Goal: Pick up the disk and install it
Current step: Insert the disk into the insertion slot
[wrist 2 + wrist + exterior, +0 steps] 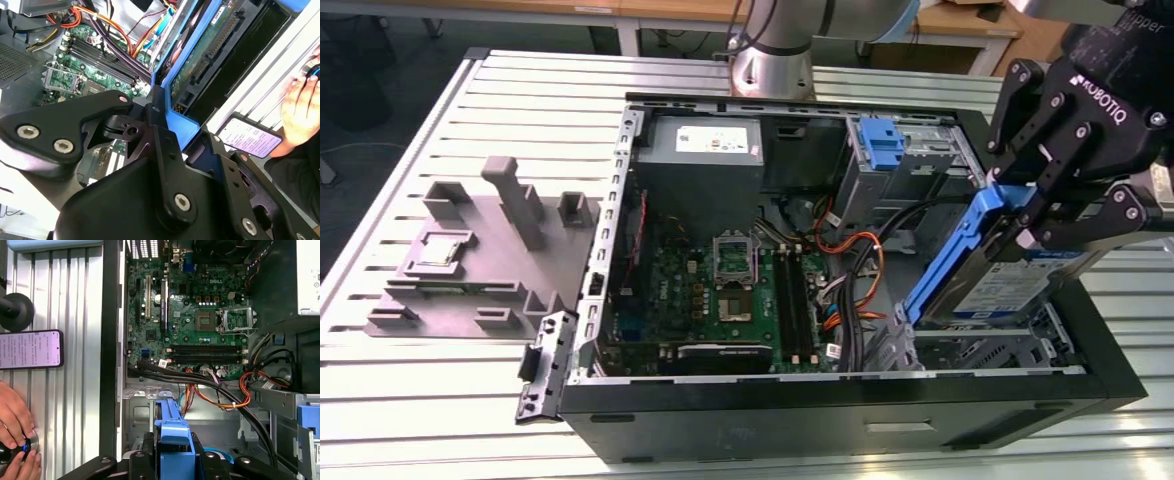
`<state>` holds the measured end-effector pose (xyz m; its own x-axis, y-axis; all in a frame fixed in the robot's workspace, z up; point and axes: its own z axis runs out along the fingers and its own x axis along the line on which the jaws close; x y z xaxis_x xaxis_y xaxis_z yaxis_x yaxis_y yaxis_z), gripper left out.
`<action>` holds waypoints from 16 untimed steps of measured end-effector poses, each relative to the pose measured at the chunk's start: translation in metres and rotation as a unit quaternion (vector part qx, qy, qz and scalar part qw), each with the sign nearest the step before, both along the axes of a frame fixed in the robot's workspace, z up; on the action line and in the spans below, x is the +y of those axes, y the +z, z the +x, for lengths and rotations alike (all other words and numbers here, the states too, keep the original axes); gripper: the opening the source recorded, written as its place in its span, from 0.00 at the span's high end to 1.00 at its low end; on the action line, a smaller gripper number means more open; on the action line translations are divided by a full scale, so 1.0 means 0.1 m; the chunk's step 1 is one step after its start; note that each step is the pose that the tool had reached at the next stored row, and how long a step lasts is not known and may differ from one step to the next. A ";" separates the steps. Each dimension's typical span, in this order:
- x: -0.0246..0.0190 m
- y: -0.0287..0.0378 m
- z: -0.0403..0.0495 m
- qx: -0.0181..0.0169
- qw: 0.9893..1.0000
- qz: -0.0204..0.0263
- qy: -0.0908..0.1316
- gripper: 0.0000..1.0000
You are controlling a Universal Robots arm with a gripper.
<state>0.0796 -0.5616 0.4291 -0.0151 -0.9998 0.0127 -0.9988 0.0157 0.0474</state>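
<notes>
My end effector point(1047, 215) is pinching the disk point(994, 290) by its blue rails; it is hanging tilted above the bay point(981, 350) at the exterior view's right of the open computer case point(854, 412); picked up, not yet seated.

The case point(841, 410) lies open from above. Access over the motherboard point(200, 315) is unobstructed. A bundle of black and orange cables point(220, 390) runs between the motherboard and the drive bay point(145, 412) and crosses the bay's inner edge. The disk point(1001, 290), held tilted between the fingers of the gripper point(1047, 225), occupies the space above the bay. A small blue latch sits on the cage beside the power supply point(707, 145). Outside the case wall, a phone point(30, 349) and a person's hand point(15, 415) occupy the table point(80, 390). A grey fixture point(467, 250) stands just beside the case at the exterior view's left.
</notes>
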 end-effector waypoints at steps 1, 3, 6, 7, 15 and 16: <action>-0.001 -0.004 0.000 0.000 1.000 0.000 0.000 0.64; -0.002 -0.008 0.000 0.000 1.000 0.000 0.000 0.64; -0.002 -0.009 0.000 0.000 1.000 0.000 0.000 0.64; -0.002 -0.009 0.000 0.000 1.000 0.000 0.000 0.64; -0.002 -0.012 0.000 0.000 1.000 0.000 0.000 0.56; -0.002 -0.012 0.000 0.000 1.000 0.000 0.000 0.56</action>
<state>0.0796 -0.5618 0.4279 -0.0151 -0.9998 0.0127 -0.9988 0.0157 0.0474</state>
